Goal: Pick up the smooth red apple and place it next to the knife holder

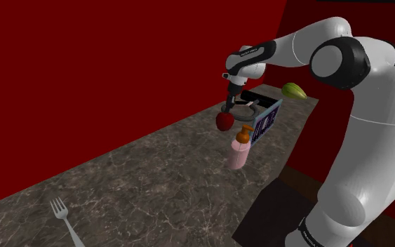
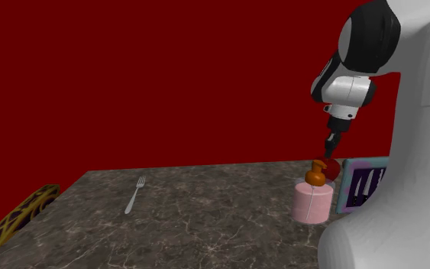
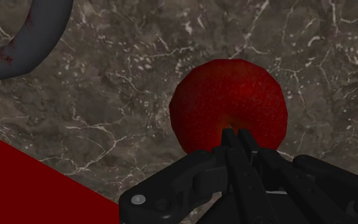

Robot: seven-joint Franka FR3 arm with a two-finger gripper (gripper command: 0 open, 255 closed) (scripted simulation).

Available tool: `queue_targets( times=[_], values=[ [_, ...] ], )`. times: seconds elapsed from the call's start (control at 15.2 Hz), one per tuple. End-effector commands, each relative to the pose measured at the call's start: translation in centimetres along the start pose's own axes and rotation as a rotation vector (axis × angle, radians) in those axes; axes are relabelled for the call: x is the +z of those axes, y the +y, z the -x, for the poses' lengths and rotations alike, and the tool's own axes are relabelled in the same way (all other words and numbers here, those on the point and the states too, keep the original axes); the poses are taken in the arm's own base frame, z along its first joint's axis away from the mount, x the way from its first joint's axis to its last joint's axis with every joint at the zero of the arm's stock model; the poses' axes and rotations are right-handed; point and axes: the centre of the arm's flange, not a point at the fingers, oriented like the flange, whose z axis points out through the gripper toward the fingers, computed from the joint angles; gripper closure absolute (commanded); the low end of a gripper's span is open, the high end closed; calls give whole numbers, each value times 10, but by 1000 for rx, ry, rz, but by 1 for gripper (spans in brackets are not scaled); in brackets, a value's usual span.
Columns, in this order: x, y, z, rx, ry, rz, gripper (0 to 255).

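A smooth red apple (image 1: 224, 121) (image 2: 332, 166) (image 3: 228, 105) lies on the dark marble counter (image 1: 139, 182), close to the red back wall. My black gripper (image 1: 229, 103) (image 2: 331, 145) (image 3: 234, 137) hangs straight over it, shut, with its fingertips meeting at the dimple on the apple's top. The fingers do not clasp the apple's sides. The knife holder (image 1: 266, 126) (image 2: 362, 183), a dark purple box with a pale knife picture on its side, stands just to the shoulder view's right of the apple.
A pink soap bottle with an orange pump (image 1: 239, 149) (image 2: 312, 200) stands in front of the apple. A grey ring-shaped object (image 1: 246, 107) (image 3: 28, 44) lies beside it. A green fruit (image 1: 294, 90) sits behind the holder. A fork (image 1: 64, 216) (image 2: 135, 195) lies far off.
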Motion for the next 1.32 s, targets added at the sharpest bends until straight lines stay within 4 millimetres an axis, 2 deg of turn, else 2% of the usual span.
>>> queue_targets(
  times=[0.0,0.46,0.53,0.86,1.12,1.25],
  values=[
    [6,0,0,0,0,1,255],
    [6,0,0,0,0,1,255],
    [5,0,0,0,0,1,0],
    [5,0,0,0,0,1,0],
    [-44,0,0,0,0,1,0],
    [-44,0,0,0,0,1,0]
  ],
)
